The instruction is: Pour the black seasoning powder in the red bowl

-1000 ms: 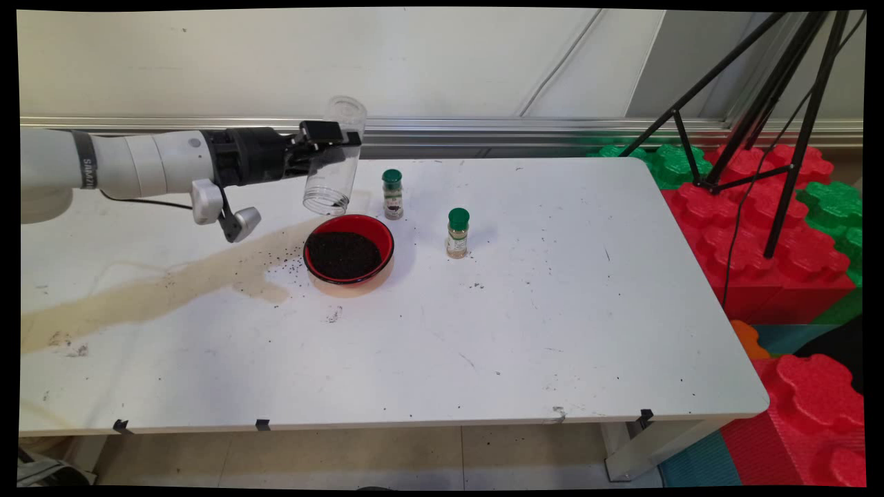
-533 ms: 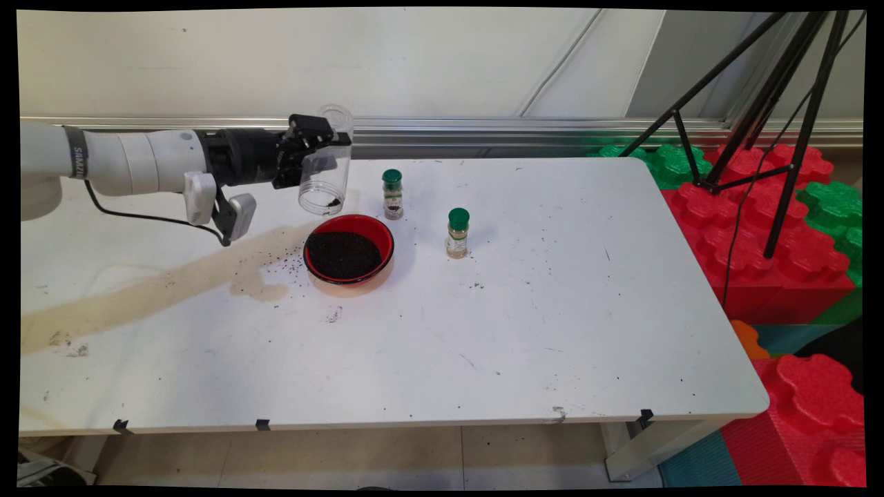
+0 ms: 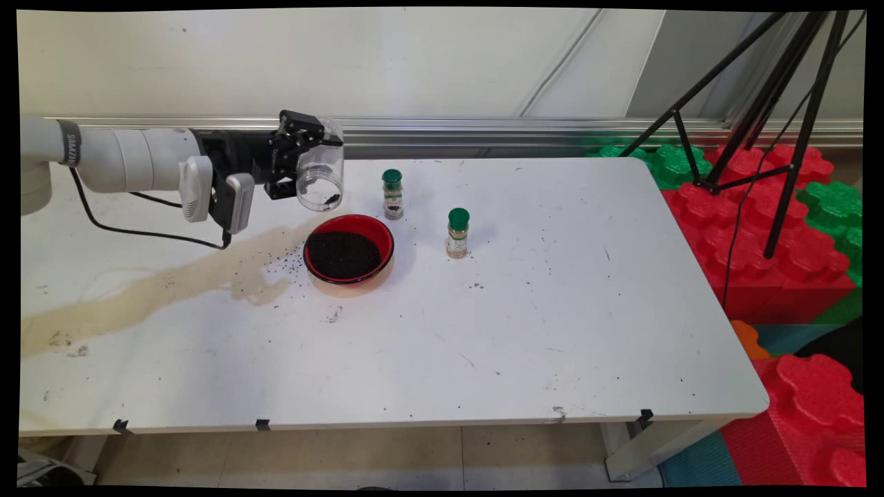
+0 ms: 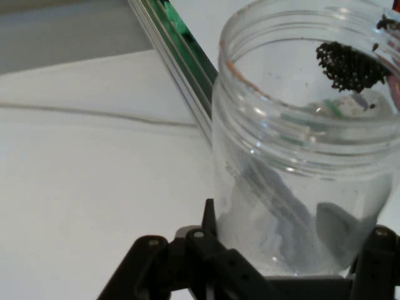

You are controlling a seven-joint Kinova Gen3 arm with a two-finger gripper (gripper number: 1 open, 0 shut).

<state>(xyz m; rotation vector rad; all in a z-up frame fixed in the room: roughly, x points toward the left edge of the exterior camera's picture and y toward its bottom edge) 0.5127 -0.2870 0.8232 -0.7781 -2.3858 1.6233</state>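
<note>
The arm has drawn back toward the table's left edge over the last second, taking the gripper [image 3: 304, 162] and the clear jar [image 3: 320, 176] with it. A second ago the jar hung steeply tipped, mouth down, right above the far left rim of the red bowl [image 3: 349, 249]. Now it lies closer to level, its mouth facing the near side and slightly downward, and it sits slightly further left, still by the far left rim of the bowl. A small clump of dark grains [image 4: 350, 65] clings inside near the mouth.
</note>
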